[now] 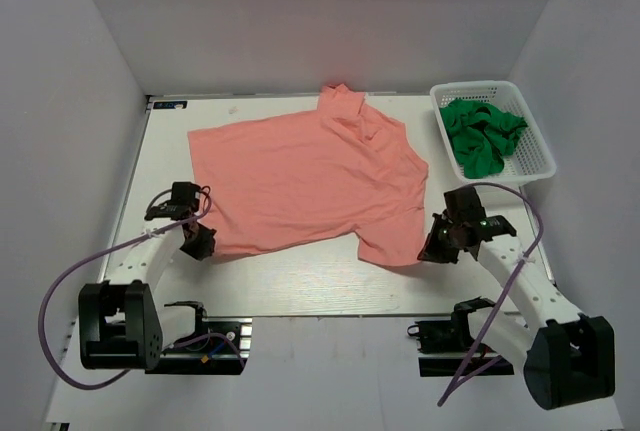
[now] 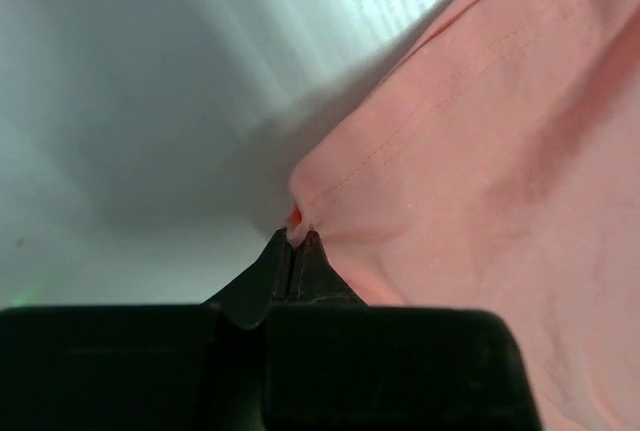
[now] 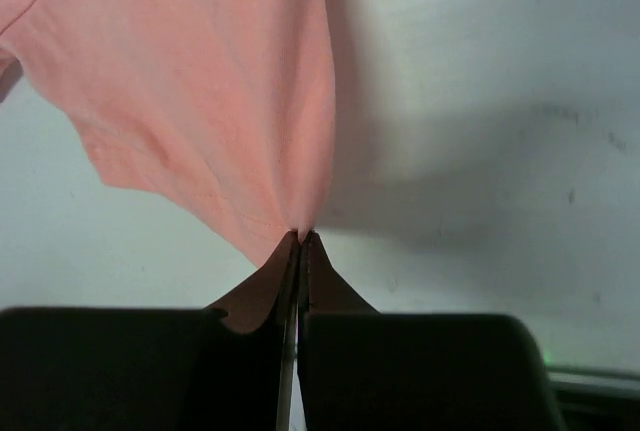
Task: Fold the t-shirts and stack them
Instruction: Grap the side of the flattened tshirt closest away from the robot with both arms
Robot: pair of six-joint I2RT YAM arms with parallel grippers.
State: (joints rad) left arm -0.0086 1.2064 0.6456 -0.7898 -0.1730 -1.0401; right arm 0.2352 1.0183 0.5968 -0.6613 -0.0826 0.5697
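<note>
One white tabletop [image 1: 300, 286] carries a salmon-pink shirt [image 1: 300, 181], which we grip at two near corners.
We see the shirt spread mostly flat across the middle of the tabletop. The white basket [image 1: 543, 156] sits at the far right with the green garment [image 1: 482, 136] bunched inside. Our left hand [image 1: 203, 244] pinches the shirt's near-left corner, and our right hand [image 1: 432, 248] pinches its near-right corner.
</note>
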